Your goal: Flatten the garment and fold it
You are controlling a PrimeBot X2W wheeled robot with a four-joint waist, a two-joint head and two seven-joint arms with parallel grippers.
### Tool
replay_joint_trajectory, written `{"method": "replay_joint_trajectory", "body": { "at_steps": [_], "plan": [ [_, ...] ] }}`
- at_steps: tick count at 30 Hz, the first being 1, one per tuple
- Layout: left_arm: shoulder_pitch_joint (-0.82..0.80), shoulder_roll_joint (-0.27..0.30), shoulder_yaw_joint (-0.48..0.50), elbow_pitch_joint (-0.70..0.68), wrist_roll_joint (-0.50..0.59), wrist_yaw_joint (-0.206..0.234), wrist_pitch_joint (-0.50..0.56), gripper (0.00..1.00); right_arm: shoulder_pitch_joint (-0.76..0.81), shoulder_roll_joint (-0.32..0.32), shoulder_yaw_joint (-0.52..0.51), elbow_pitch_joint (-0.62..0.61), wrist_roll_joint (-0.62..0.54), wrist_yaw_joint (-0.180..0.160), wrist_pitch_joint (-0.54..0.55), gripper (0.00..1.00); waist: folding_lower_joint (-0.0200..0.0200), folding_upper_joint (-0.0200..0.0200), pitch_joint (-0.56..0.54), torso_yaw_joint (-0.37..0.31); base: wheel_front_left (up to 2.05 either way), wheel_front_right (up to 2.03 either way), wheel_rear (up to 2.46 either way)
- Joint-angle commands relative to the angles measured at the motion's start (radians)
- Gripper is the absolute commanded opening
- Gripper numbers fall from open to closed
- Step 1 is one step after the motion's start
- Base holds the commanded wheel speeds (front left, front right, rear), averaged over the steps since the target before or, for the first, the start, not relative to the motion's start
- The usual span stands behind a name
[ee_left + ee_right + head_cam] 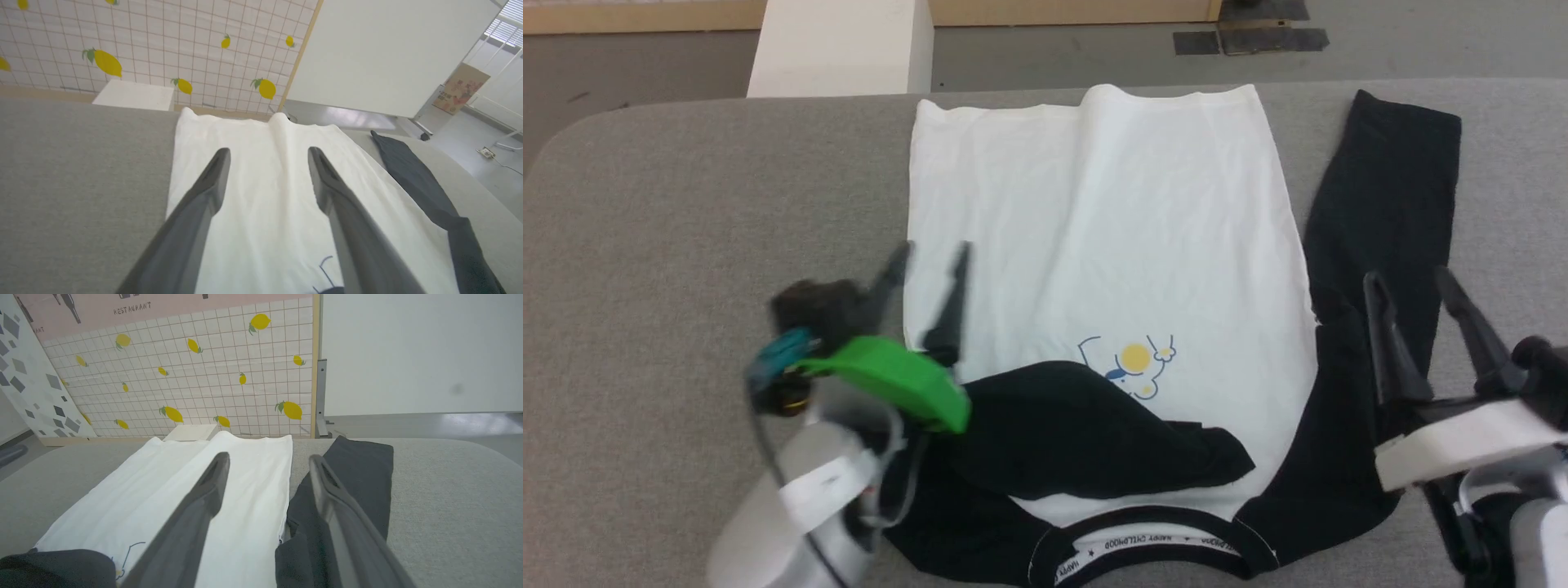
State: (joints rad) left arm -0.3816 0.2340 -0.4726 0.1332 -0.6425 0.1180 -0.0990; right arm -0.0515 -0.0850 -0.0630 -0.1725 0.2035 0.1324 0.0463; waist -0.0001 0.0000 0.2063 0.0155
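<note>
The garment (1111,237) lies spread on the grey table (686,212), white body flat, collar with lettered band (1152,543) nearest me. Its left black sleeve (1086,433) is folded across the chest, partly over the yellow-and-blue print (1135,363). The right black sleeve (1388,212) stretches straight along the body's right side. My left gripper (935,253) hovers open over the body's left edge, nothing between its fingers (204,192). My right gripper (1409,278) stands open above the right sleeve (351,477), also holding nothing. A raised crease (282,130) runs down the white body.
A white box (841,45) stands on the floor beyond the table's far edge. Behind it is a tiled wall with lemon prints (204,375) and a white panel (392,53). Bare grey table surface lies left (73,171) and right (449,498) of the garment.
</note>
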Motion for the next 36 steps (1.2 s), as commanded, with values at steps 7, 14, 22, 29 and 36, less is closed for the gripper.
{"method": "replay_joint_trajectory", "body": {
  "at_steps": [7,14,22,29,36],
  "plan": [
    [0.104,0.105,0.149,-0.003,0.085,0.040,-0.157,1.00,-0.183,-0.064,-0.082,0.094,0.003,-0.002,0.131,1.00,0.0001,0.0000,0.078,0.041,0.00,0.00,0.00],
    [0.129,0.056,0.314,-0.109,0.202,-0.007,-0.162,1.00,-0.436,-0.145,-0.152,0.279,0.030,-0.002,0.313,1.00,0.0001,0.0000,0.193,0.078,0.00,0.00,0.00],
    [0.109,-0.041,0.394,-0.147,0.292,-0.095,-0.163,1.00,-0.728,-0.193,-0.363,0.507,-0.044,-0.002,0.510,1.00,0.0001,0.0000,0.328,0.135,0.00,0.00,0.00],
    [0.073,-0.111,0.448,-0.175,0.348,-0.160,-0.163,1.00,-0.915,-0.211,-0.561,0.550,-0.205,-0.002,0.636,1.00,0.0001,0.0000,0.432,0.182,0.00,0.00,0.00],
    [0.059,-0.150,0.510,-0.220,0.384,-0.195,-0.163,1.00,-1.011,-0.216,-0.628,0.480,-0.316,-0.002,0.751,1.00,0.0001,0.0000,0.522,0.200,0.00,0.00,0.00]
  ]
}}
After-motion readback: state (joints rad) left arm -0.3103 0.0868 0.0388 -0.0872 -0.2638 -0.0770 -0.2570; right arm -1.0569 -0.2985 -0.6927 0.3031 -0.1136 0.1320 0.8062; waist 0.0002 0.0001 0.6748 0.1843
